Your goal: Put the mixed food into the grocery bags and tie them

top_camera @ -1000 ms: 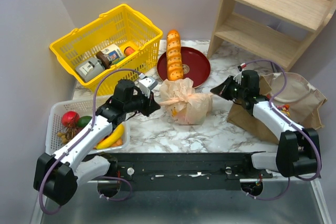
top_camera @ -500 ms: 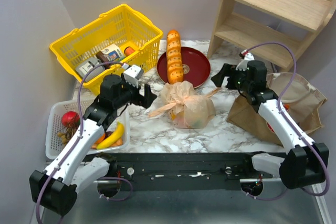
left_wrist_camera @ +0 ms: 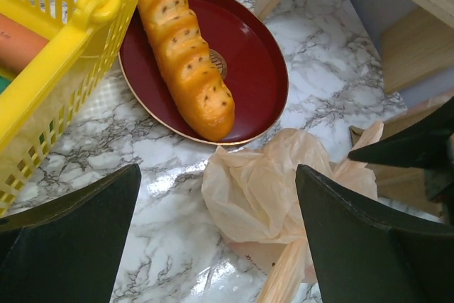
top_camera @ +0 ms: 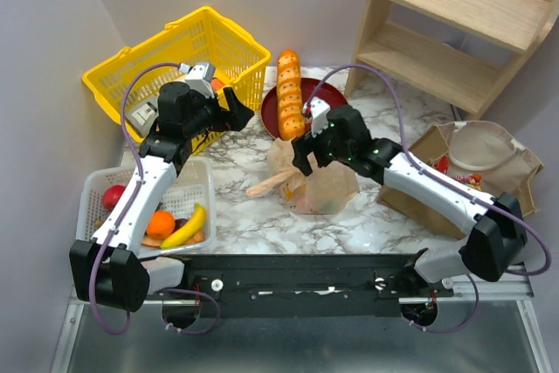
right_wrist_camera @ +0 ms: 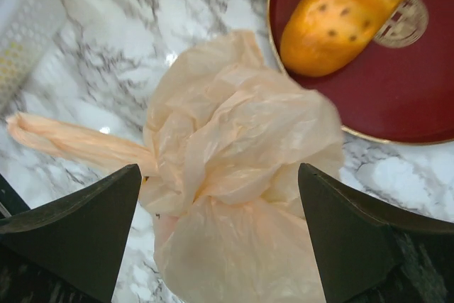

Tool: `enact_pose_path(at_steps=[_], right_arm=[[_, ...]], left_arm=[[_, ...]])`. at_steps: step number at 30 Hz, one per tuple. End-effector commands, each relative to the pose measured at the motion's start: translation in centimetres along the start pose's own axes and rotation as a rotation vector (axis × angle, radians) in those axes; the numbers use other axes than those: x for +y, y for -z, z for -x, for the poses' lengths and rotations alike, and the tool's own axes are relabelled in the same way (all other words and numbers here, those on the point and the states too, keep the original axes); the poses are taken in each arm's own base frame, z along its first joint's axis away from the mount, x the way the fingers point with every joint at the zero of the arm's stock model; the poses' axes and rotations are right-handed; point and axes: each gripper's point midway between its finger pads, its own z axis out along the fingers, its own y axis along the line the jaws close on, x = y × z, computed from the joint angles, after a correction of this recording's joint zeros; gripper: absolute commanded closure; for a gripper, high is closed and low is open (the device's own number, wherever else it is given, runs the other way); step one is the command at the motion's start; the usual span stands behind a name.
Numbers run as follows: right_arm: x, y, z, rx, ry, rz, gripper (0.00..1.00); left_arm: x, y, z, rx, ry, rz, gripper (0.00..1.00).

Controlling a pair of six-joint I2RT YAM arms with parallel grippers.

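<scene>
Under the left arm, a banana (top_camera: 188, 225) and other fruit lie in the white tray (top_camera: 94, 183), not yet bagged. Both grippers are spread wide and hold nothing. The right gripper (right_wrist_camera: 218, 168) hovers over the plastic bag (right_wrist_camera: 234, 133); the bag's gathered neck sits between the fingers, and a twisted tail (right_wrist_camera: 71, 143) trails out under one of them. The paper bag (top_camera: 489, 194) sits well off to its right. To snug the tie, the right gripper should probably drop onto the neck while the left takes the tail, pulling gently since the film looks thin. Beyond the fingers lies the loaf (right_wrist_camera: 340, 12) on the red plate (right_wrist_camera: 404, 83).
</scene>
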Motion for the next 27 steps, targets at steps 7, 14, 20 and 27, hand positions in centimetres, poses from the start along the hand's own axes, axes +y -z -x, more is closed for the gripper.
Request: enact_pose_path(at_steps=[7,14,20,27], right_arm=[[0.0,-3.7,-7.0,0.269,0.128,-0.167,0.0],[0.2,-4.7,-9.4,0.347,0.058,-0.198,0.25],[1.4,-1.5,-1.2,0.149,0.03,-0.152,0.99],[-5.0,12.2,11.6,-0.169,0.155,-0.523,0.99]], left_arm=[[1.2,1.0,-0.6,0.007,-0.084,0.055,0.01],[1.8,1.1,-1.0,0.009,-0.091,0.083,0.01],[2.7,1.2,-0.9,-0.001,-0.106,0.129,0.01],[3.0,1.6,-0.8,-0.015,-0.139,0.144,0.01]])
